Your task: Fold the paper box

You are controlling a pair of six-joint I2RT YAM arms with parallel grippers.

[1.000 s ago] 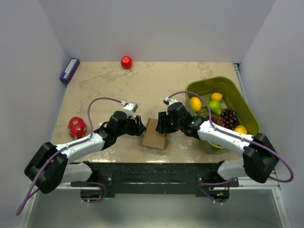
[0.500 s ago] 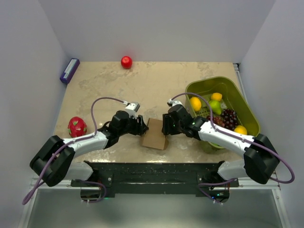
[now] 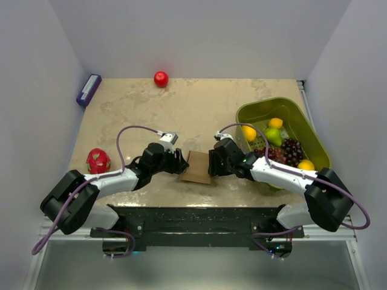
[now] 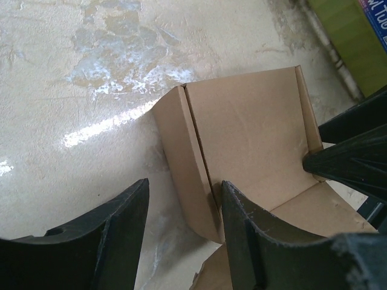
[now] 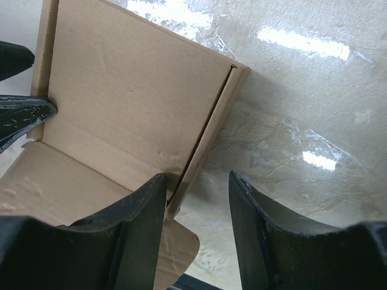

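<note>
Two arms have closed in on the box (image 3: 197, 168) since a second ago: in the top view both wrists sit lower and tighter against its sides, and the left arm's elbow has shifted only a little inward. The cardboard also looks different. Earlier it showed a larger tilted face reaching toward the front edge, while now it reads flatter and more compact. It has barely shifted and sits at the near middle of the table (image 3: 133, 115), between the two wrists and well apart from the green basket (image 3: 295, 118). Left gripper (image 3: 180, 164) has its jaws spread astride the left side wall, one finger inside against the cardboard, the other outside with bare table showing in the gap, so it is not pinching. Right gripper (image 3: 211, 164) mirrors that on the right side wall, jaws also spread, the inner finger near the wall's lower end and a gap to the outer finger. Each wrist view shows the other arm's finger tips at the far edge of the panel. My read is that this is mid-fold, with both side walls creased upright and being steadied, and the front flap lying loose and not yet tucked. Likely next is squeezing or pushing the walls square; the risk is the light box sliding.
</note>
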